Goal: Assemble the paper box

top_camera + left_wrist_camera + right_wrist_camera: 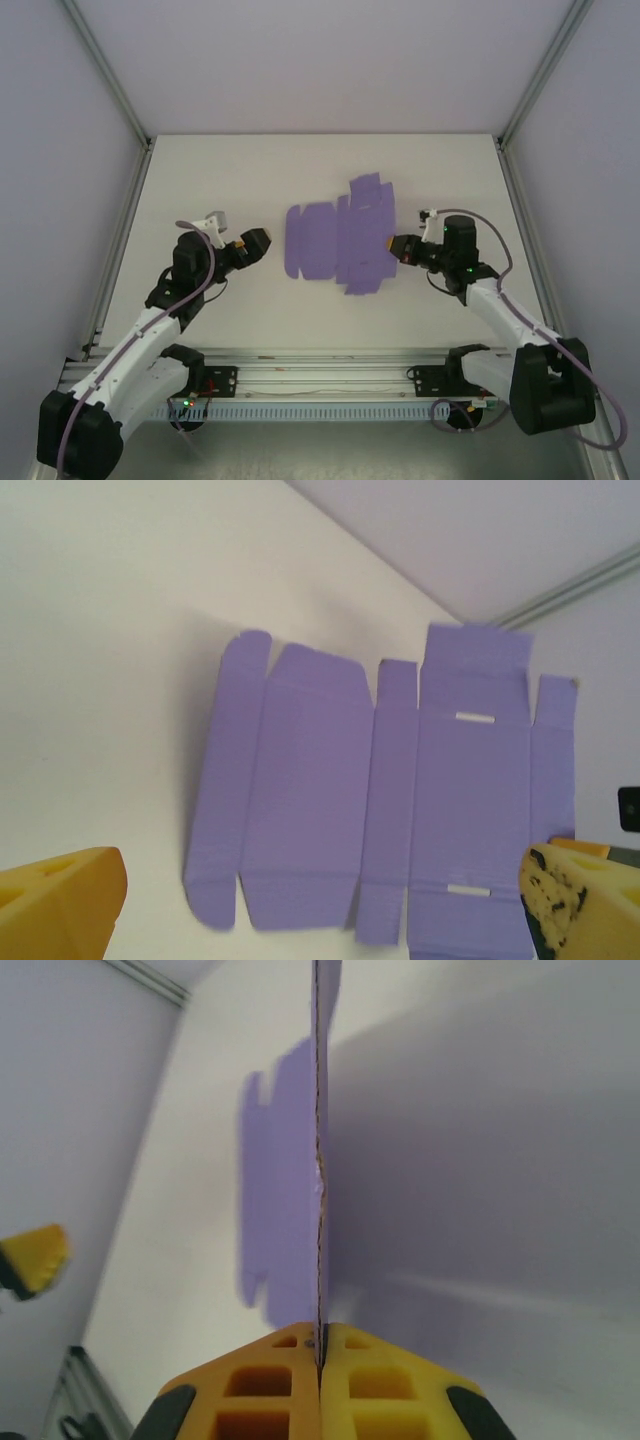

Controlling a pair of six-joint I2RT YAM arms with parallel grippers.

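Early fold step: unfolded paper box (pixel 335 240) is held up mid-table, right gripper (pixel 393 243) pinches its right edge, left gripper (pixel 258 243) gapes apart at left; next probably needs 1 panel lifted and creased.

- You have a white table (pixel 250 170), with a pale back panel (pixel 320 60) at 12 o'clock.
- Left aluminium post (pixel 107 70) stands at 10 o'clock, right aluminium post (pixel 543 70) at 2.
- Slotted rail (pixel 320 380) runs along 6 o'clock.
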